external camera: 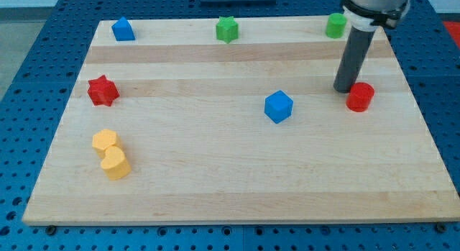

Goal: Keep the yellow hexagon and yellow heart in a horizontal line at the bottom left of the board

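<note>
Yellow heart (106,141) and yellow hexagon (115,163) sitting touching, stacked diagonally, lower left of counter (215,201). We're idling my tip (345,89) far right beside red cylinder (360,97). No hand here, just rod. Next we're needing long crossing, nudging hexagon sideways level.

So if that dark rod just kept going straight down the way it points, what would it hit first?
The wooden board itself: my tip looks already on it, just left of the red cylinder, though contact is hard to confirm.

Bright, even light (soft shadows), sharp focus.
</note>
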Available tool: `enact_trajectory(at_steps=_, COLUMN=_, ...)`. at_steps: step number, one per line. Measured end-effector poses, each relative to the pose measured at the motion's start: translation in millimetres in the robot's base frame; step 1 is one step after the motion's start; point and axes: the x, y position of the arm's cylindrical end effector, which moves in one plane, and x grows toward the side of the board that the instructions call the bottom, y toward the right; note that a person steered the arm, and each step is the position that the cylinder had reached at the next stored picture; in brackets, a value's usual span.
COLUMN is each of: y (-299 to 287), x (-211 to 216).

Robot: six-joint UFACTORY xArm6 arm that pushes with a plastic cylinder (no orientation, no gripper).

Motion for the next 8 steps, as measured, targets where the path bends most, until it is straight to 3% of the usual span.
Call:
enact_trajectory(at_steps=1, y=-0.1, x=-2.9)
enact_trajectory(at_steps=2, y=-36.7, x=14.9)
enact_trajectory(at_steps=4, y=-103.8, x=90.4)
enact_trajectory(at_steps=6, y=-103.5, x=92.5)
enact_trajectory(at_steps=7, y=-104.0, x=131.5)
enact_trajectory(at_steps=8, y=-131.3, x=139.9)
